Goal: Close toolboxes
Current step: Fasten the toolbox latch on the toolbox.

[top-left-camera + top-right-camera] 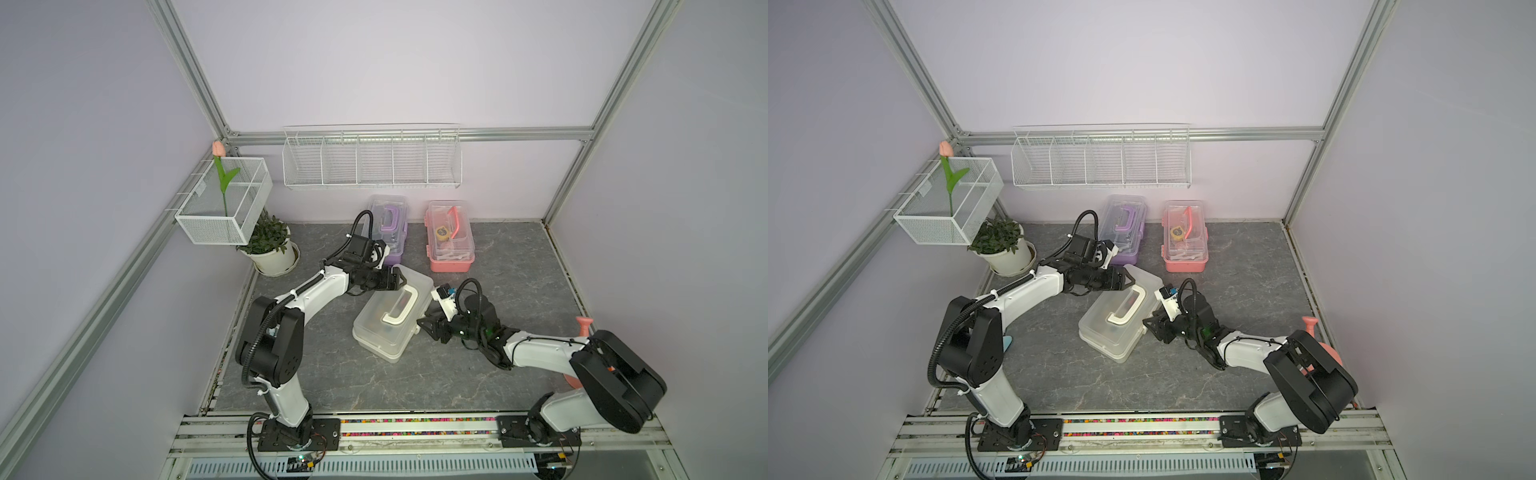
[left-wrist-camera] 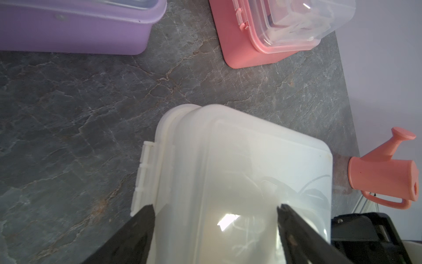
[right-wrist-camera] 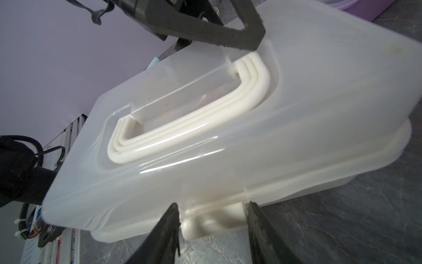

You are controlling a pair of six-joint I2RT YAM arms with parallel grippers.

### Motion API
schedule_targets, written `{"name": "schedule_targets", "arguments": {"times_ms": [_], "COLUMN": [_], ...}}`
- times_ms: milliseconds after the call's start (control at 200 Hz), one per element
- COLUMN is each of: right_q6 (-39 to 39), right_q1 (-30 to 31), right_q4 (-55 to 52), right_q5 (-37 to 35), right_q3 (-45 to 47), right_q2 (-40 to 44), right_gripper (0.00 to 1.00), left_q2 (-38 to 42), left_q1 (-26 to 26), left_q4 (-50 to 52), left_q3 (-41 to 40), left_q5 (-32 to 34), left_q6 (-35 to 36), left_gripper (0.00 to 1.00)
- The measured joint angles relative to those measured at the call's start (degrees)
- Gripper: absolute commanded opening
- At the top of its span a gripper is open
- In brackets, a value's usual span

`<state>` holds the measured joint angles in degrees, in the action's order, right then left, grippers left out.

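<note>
Wide open, my left fingers [image 2: 127, 237] rest at 12 o'clock on the large white plastic toolbox [image 1: 384, 328] mid table [image 1: 457, 374]; my right fingers [image 3: 162, 237], straddling its 4 o'clock latch [image 3: 214, 217], grip unclear, should press squarely.

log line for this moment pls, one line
white toolbox: lid down | left gripper: open, over lid's far end | right gripper: jaws astride front latch, grip unclear | purple toolbox, pink toolbox: at back

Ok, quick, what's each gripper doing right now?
Left gripper: open, over the white toolbox.
Right gripper: jaws astride its front latch; whether it grips cannot be told.
</note>
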<state>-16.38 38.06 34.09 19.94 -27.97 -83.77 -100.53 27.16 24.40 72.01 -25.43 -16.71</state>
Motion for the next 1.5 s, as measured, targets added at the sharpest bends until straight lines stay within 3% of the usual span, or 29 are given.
{"name": "schedule_targets", "arguments": {"times_ms": [240,580,850,1065,1270,1499], "right_q6": [-6.43,-17.49,-22.25,-21.51,-21.31,-27.74], "right_q1": [-0.04,0.07,0.59,0.87,0.42,-0.24], "right_q4": [-2.23,3.34,2.93,-2.95,-8.09,-9.09], "right_q5": [-0.15,1.01,2.23,0.39,-0.70,0.07], "right_q3": [-0.66,-0.55,-0.09,0.46,1.51,3.61], "right_q2": [-1.55,-5.03,-5.51,1.46,7.72,8.90], "right_gripper": [0.51,0.52,0.71,0.74,0.60,0.50], "left_q2": [0.11,0.52,2.03,3.10,4.57,6.75], "left_q1": [0.00,0.00,-0.11,-0.09,-0.28,-1.03], "left_q4": [-0.39,-1.79,-3.89,-3.58,-2.91,-1.27], "left_q3": [-0.26,-1.22,-3.67,-4.39,-5.51,-7.23], "left_q5": [0.02,0.15,0.70,1.20,1.64,1.14], "left_q6": [-0.20,-0.44,-1.27,-2.56,-4.26,-5.31], "left_gripper": [0.85,0.85,0.86,0.88,0.89,0.89]}}
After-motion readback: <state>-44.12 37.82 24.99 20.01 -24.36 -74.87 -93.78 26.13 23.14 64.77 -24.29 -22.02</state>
